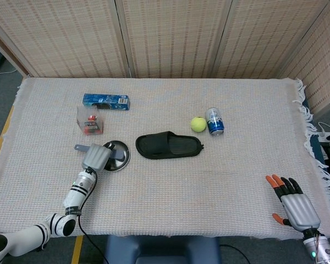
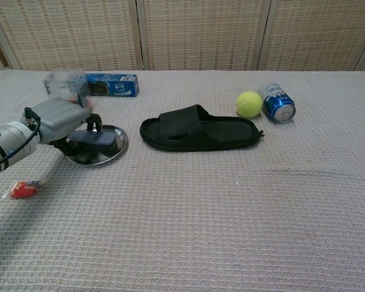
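Grey left hand [image 2: 62,119] grips brush [image 2: 96,139] over dish [image 2: 112,153]

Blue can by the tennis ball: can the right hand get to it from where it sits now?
Probably yes. The right hand lies open at the table's near right corner, and the cloth between it and the blue can is bare. The tennis ball sits on the can's far side from that hand.
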Controlling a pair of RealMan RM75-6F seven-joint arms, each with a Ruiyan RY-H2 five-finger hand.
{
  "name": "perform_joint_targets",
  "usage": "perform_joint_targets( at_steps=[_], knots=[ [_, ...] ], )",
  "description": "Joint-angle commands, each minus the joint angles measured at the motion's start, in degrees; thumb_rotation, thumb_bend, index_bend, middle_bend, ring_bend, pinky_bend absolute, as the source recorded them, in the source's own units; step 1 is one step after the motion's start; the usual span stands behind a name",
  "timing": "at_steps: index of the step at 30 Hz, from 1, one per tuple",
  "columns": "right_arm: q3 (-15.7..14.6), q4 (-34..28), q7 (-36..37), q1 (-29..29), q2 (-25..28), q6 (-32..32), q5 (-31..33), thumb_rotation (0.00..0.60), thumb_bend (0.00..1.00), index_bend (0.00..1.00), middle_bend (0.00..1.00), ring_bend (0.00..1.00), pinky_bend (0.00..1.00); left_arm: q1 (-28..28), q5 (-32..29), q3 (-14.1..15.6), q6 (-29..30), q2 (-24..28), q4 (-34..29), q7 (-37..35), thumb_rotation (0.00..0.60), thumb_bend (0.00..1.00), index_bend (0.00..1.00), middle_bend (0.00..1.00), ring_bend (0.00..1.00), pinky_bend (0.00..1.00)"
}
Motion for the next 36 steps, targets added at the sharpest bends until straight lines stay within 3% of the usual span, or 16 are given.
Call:
perform_joint_targets(
  at_steps=[1,11,14,18,24,27,36],
  knots=[
    [0.01,-0.05,0.19,0.06,0.11,0.06,-0.09,0.6,0.11,0.0,0.0,0.0,0.0,-0.33,0.1,0.23,-0.01,-0.48,0.89,-1.04,0.6,0.4,0.34,0.37,0.84,1.0],
    [0.96,1.48,2.0,0.86,-1.23,1.65,-2.21,0.6,0.11,0.0,0.0,0.0,0.0,-0.13,1.64,0.88,3.13,1.03,-1.53,-1.17,0.6,0.4,0.42,0.46,0.86,1.0],
    [2.78,2.01,1.65,3.7,-2.33,0.13,-3.32,0.6,0.12,0.0,0.0,0.0,0.0,-0.14,1.34,0.52,4.04,2.51,-5.03,0.56,0.6,0.41,0.43,0.47,0.86,1.0],
    [6.24,2.38,-1.8,10.52,-4.85,-6.72,-2.9,0.6,0.16,0.0,0.0,0.0,0.0,-0.18,-0.53,-0.57,4.95,4.61,-10.83,3.76,0.6,0.4,0.43,0.48,0.86,1.0],
    [13.15,4.61,-10.99,22.24,-10.85,-19.47,4.59,0.6,0.47,0.0,0.0,0.0,0.0,-1.79,-5.18,-2.34,3.5,6.28,-17.05,8.74,0.6,0.41,0.43,0.48,0.86,1.0],
    [15.21,6.44,-14.78,27.3,-14.48,-25.09,9.35,0.6,0.6,0.0,0.0,0.0,0.0,-3.52,-8.77,-3.87,2.87,6.1,-18.26,12.33,0.6,0.4,0.43,0.47,0.86,1.0],
    [16.01,12.76,-23.33,36.98,-23.76,-32.44,20.57,0.6,0.74,0.0,0.0,0.0,0.0,-7.0,-14.91,-5.56,3.46,4.57,-19.16,16.65,0.6,0.4,0.42,0.47,0.86,1.0]
  ],
)
